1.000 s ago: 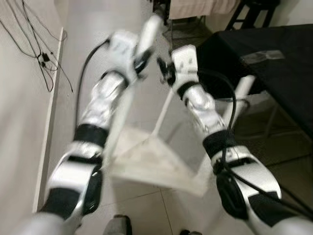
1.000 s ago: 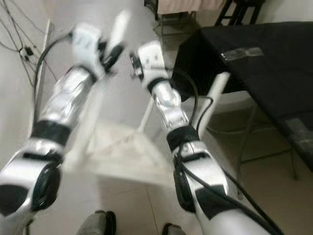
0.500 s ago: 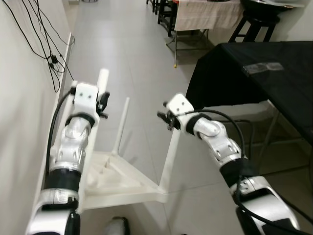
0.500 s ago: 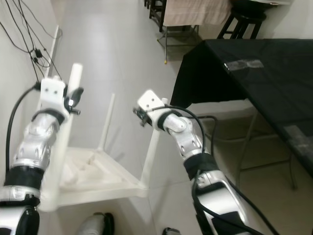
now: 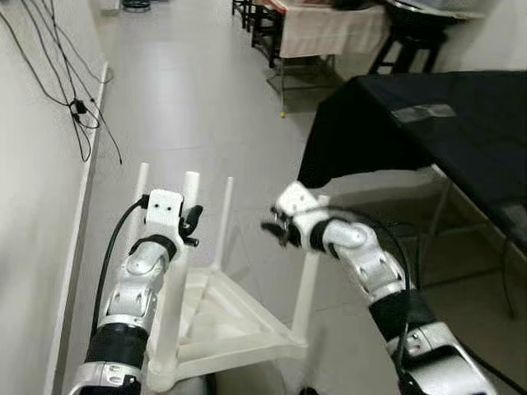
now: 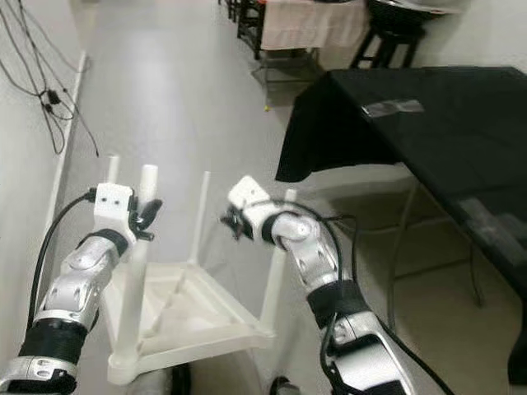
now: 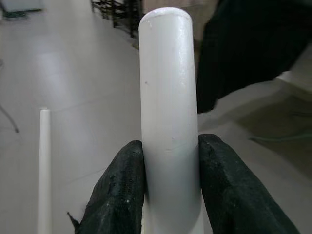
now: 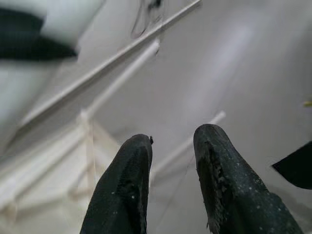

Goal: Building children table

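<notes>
A pale grey tiled floor [image 5: 198, 99] with a soft sheen runs away down a long room. Along the left stands a plain white wall [image 5: 33, 214] with a white skirting board [image 5: 82, 206] at its foot, and thin black cables [image 5: 58, 74] hang loosely down it to a small plug. On the right is a table draped in a black cloth [image 5: 436, 132], with a strip of clear tape [image 5: 424, 113] on top and grey metal legs [image 6: 399, 247] beneath. Farther back stand a black stool [image 5: 412, 41] and a table with a beige cloth [image 5: 329, 25].
</notes>
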Controlling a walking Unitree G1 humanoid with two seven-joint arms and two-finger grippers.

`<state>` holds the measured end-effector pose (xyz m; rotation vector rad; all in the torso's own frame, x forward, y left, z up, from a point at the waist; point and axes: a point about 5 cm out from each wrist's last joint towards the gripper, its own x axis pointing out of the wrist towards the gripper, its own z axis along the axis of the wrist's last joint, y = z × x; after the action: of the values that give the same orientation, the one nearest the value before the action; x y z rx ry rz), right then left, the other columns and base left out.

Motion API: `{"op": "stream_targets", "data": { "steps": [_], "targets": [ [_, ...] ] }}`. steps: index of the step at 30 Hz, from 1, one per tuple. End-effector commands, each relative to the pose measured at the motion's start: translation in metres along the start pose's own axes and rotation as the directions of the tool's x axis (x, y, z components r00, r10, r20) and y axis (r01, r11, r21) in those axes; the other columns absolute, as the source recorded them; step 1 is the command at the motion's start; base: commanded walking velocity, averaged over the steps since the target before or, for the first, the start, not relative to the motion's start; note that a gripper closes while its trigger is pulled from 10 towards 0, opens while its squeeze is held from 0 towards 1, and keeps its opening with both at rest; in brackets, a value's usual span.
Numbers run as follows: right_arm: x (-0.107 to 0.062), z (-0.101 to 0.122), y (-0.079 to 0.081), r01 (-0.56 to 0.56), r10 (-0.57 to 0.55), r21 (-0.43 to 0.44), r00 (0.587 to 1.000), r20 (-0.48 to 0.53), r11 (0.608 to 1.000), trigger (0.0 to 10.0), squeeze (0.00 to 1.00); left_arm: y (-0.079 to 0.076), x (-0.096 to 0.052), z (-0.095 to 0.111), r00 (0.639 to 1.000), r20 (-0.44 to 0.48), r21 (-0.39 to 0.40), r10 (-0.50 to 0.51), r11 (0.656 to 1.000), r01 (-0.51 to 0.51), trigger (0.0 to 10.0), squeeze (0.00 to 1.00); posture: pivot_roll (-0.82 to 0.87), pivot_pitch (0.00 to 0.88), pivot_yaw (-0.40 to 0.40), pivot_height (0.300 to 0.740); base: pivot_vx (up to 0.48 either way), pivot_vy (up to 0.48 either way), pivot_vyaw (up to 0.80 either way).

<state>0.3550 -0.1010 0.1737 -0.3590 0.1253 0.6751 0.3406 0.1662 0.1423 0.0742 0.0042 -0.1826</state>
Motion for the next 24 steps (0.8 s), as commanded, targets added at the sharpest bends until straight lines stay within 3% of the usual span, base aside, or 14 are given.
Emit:
{"op": "stream_targets", "data": {
  "steps": [1,4,9,19,22,24],
  "targets": [
    [-0.003,-0.007,0.005,0.011,-0.01,0.043,1.0,-0.021,0.999,10.0,0.0,0.0,-0.001,0.034,0.988,0.156,-0.002,0.008,1.0,-0.008,10.0,0.0,0.1,0.09,-0.057,0.74,0.461,0.0,0.0],
    [-0.003,-0.009,0.007,0.011,-0.01,0.05,1.0,-0.028,0.999,10.0,0.0,0.0,0.0,0.035,0.987,0.16,-0.01,0.021,1.0,-0.02,10.0,0.0,0.1,0.09,-0.057,0.74,0.461,0.0,0.0],
    [-0.005,-0.015,0.019,0.013,-0.01,0.075,0.999,-0.04,0.997,10.0,0.0,-0.006,0.0,0.037,0.988,0.155,-0.029,-0.008,0.999,0.013,10.0,0.0,0.1,0.078,-0.054,0.74,0.0,0.0,0.0],
    [-0.007,-0.023,0.025,0.052,-0.045,0.087,0.995,-0.085,0.995,10.0,0.0,-0.012,0.001,0.034,0.99,0.139,-0.038,-0.019,0.999,0.024,10.0,0.0,0.1,0.058,-0.052,0.74,0.0,0.0,0.0],
    [-0.012,-0.034,0.032,-0.047,0.054,0.047,0.987,-0.149,0.998,10.0,0.0,-0.017,0.0,0.025,0.994,0.094,-0.016,-0.056,0.998,0.058,10.0,0.0,0.1,0.056,-0.053,0.74,0.0,0.0,0.0],
    [-0.02,-0.049,0.04,-0.179,0.163,-0.041,0.955,-0.248,0.983,10.0,0.0,-0.022,-0.003,0.016,0.995,0.054,-0.005,-0.087,0.996,0.087,10.0,0.0,0.1,0.056,-0.055,0.74,0.0,0.0,0.0]
  ]
}}
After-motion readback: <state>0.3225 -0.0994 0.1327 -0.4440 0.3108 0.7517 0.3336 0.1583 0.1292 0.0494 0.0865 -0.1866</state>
